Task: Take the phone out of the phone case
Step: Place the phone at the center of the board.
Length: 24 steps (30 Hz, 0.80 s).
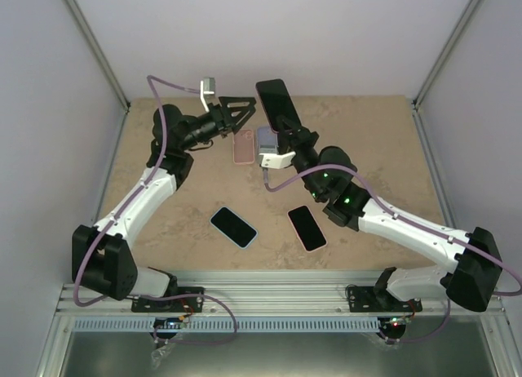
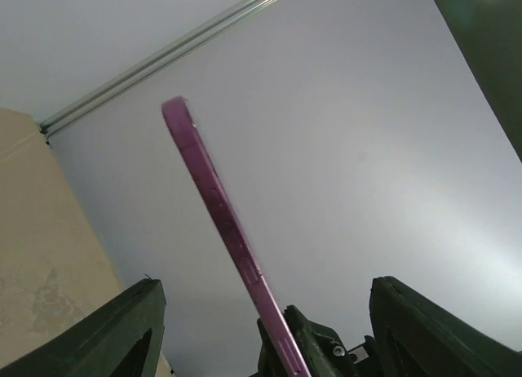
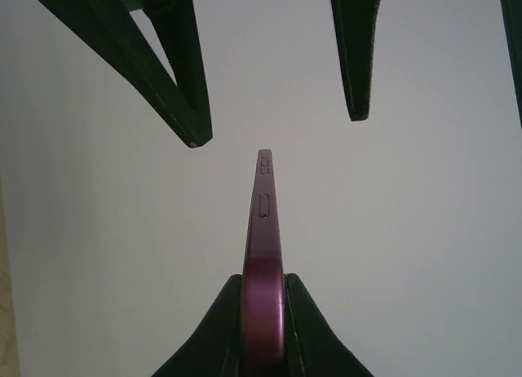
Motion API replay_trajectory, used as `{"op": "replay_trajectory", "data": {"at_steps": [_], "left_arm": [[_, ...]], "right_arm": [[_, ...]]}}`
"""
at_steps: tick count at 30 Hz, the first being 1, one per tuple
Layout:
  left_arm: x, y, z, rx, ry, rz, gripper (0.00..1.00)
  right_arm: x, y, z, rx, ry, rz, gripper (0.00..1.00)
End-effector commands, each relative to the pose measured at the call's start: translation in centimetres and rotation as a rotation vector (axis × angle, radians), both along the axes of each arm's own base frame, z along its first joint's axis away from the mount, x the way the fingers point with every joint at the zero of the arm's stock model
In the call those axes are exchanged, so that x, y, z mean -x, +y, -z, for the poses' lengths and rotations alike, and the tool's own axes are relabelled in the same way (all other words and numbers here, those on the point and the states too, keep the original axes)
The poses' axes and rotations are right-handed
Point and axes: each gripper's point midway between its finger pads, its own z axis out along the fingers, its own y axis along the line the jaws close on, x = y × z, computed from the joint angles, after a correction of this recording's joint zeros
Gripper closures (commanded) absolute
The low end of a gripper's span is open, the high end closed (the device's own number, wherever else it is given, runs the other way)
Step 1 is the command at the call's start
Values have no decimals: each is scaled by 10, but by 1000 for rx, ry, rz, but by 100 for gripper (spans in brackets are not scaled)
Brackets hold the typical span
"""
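A phone in a purple case (image 1: 276,102) is held up in the air at the back of the table, its black screen towards the top camera. My right gripper (image 3: 263,286) is shut on its lower end, and the case's edge (image 3: 264,222) rises straight up from between the fingers. From the left, my left gripper (image 1: 247,113) stands open beside the phone's upper part. In the left wrist view the case edge (image 2: 220,214) runs slantwise between the two wide-apart fingers (image 2: 130,328) without touching either. The same fingers (image 3: 175,75) show above the phone in the right wrist view.
A pink empty case (image 1: 243,147) and a pale blue object (image 1: 266,138) lie under the grippers. Nearer the front lie a phone in a blue case (image 1: 233,227) and a phone in a pink case (image 1: 307,228). Walls stand at the back and sides.
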Motion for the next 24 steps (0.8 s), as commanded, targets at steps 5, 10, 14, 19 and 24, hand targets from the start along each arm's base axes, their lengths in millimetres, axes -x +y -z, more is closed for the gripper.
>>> {"op": "replay_trajectory", "data": {"at_steps": [5,10,14,19,24], "left_arm": [[2,-2,2,7,-6,-27,37],[6,-12,13,-3,10,1,45],[10,-15,17,5,17,17,56],[14,-14,14,37,20,35,68],[19,-15,12,64,18,60,78]], "right_arm": [[14,-4,-22,-23,-155,13,100],[16,0,-18,1,-176,9,99],[22,1,-10,61,-264,20,99],[29,1,-3,112,-348,20,98],[29,1,-3,108,-345,21,98]]}}
